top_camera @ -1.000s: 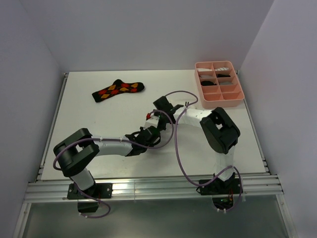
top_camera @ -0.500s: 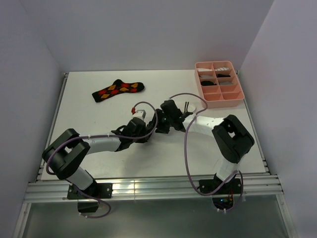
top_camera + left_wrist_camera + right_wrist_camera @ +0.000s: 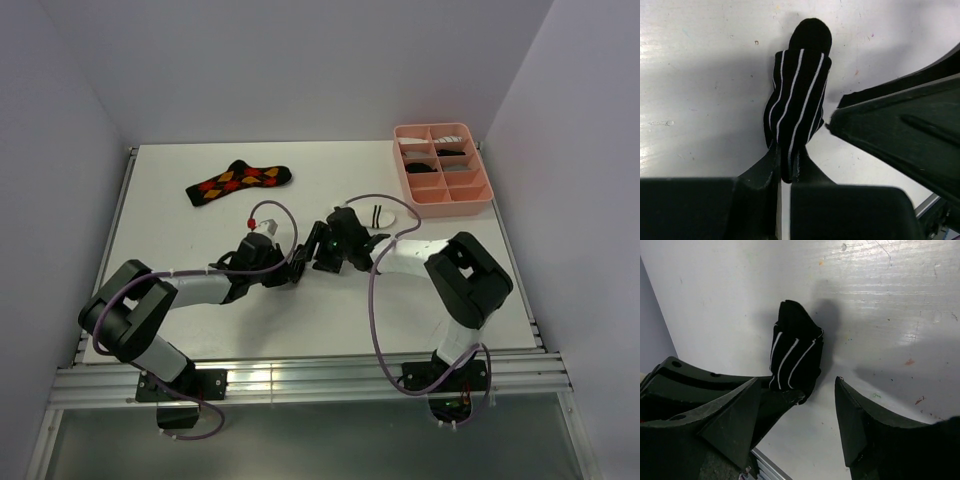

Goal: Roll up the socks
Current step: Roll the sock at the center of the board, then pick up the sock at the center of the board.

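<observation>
One sock was in hand: the left gripper [image 3: 786, 167] pinched the folded striped sock [image 3: 799, 95] at the centre of its view, and the right gripper [image 3: 797, 385] stood wide beside it. Next, I judge, the roll needs tucking. Only the top view showed the argyle sock [image 3: 238, 181], upper left, and the white sock [image 3: 378, 214].

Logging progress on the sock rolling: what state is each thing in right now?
striped sock: folded over, one end pinched.
left claw: shut on striped sock.
right claw: open, beside that sock.
argyle sock: flat, unrolled.
white sock: rolled up.
pink tray: some compartments filled.
</observation>
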`<state>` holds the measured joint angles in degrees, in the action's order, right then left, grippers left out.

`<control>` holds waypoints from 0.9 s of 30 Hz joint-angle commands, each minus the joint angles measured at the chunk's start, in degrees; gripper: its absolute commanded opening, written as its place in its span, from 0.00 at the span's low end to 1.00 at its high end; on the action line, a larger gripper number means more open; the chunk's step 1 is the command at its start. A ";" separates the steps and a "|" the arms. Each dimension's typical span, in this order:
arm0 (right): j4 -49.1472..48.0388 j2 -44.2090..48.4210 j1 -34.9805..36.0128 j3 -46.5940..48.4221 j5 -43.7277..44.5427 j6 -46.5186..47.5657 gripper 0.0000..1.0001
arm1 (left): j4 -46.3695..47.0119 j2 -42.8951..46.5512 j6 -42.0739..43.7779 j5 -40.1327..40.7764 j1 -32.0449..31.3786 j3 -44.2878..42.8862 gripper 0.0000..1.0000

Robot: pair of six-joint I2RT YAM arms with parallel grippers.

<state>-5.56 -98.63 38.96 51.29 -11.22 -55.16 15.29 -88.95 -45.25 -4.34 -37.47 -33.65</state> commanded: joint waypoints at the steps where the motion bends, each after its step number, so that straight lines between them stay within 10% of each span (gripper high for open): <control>1: -2.44 -1.91 0.85 1.27 0.76 -1.62 0.68 | -1.93 0.18 -1.24 -2.52 0.38 1.48 0.01; 19: -0.77 -11.93 2.35 6.19 -1.52 -3.91 0.62 | -1.84 -1.49 -1.42 -4.10 0.74 1.39 0.01; 27: 0.20 -16.06 2.35 8.04 -4.95 -2.42 0.42 | -1.05 -2.19 -1.24 -5.33 0.82 1.74 0.01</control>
<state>-8.78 -110.91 40.47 58.98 -15.42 -58.87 16.14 -89.47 -46.41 -7.01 -36.38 -33.32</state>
